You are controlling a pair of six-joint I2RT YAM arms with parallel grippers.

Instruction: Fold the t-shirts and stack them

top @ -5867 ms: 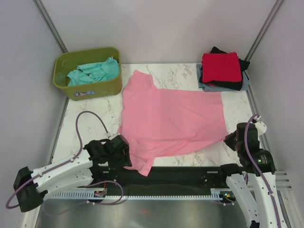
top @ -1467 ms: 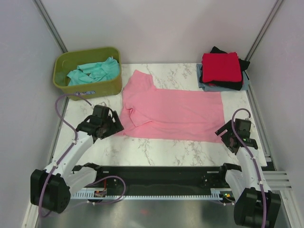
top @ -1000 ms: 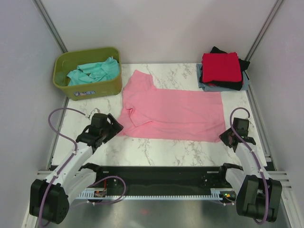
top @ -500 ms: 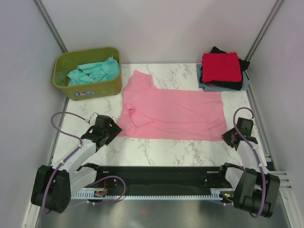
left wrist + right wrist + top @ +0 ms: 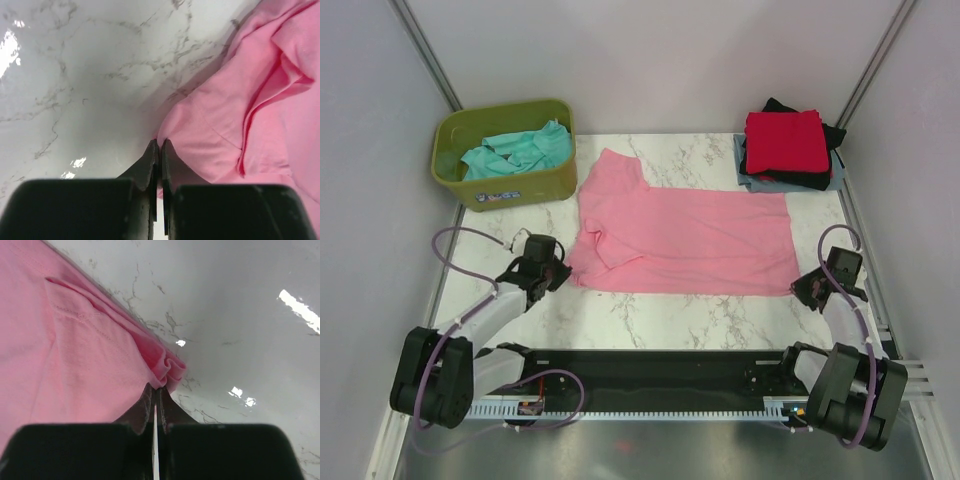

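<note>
A: Where is the pink t-shirt (image 5: 690,240) to be found?

B: It is spread across the middle of the marble table (image 5: 650,312), folded into a wide band, with one sleeve left sticking out toward the far left. A fold is rucked up near its left end.

A: How is the left gripper (image 5: 159,142) set?

B: Its jaws are pressed together, with almost no gap seen between them. The near left corner of the pink t-shirt is pinched at their tips, and a sliver of pink is seen between the fingers.

A: And the right gripper (image 5: 154,389)?

B: It is closed just as tightly at the near right corner. The cloth is bunched into small ripples right at the tips, where it is nipped.

A: What else is laid out?

B: A teal t-shirt (image 5: 515,150) is heaped inside the green tub (image 5: 510,192) at the far left. At the far right a stack is seen: a red t-shirt (image 5: 783,140) on top, a black t-shirt (image 5: 820,181) under it and a grey-blue t-shirt (image 5: 744,166) at the bottom
</note>
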